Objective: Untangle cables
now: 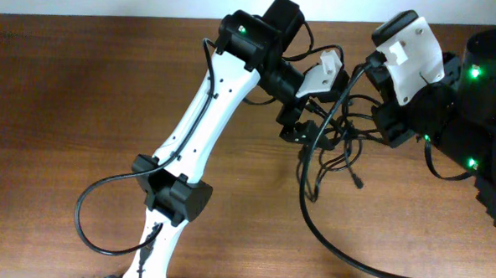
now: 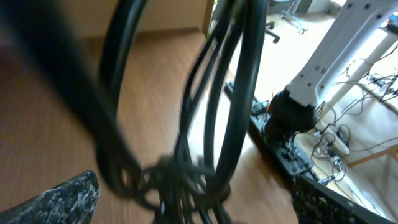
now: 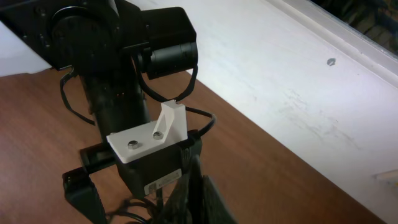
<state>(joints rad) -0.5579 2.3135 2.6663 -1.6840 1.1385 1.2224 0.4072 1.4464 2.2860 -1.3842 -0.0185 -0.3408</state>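
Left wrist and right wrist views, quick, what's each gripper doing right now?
Left gripper: open, fingers wide apart with the black cables between them.
Right gripper: closed, fingers together.

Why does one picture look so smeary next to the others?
Left wrist view: the cables hang right at the lens, blurred into dark streaks. Overhead view: sharp, evenly lit. Right wrist view: mostly crisp, bright white wall behind.

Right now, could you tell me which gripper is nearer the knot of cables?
Left. The left gripper straddles the knot of cables, cords running between its fingers; the right gripper sits just beside the knot, on its other side.
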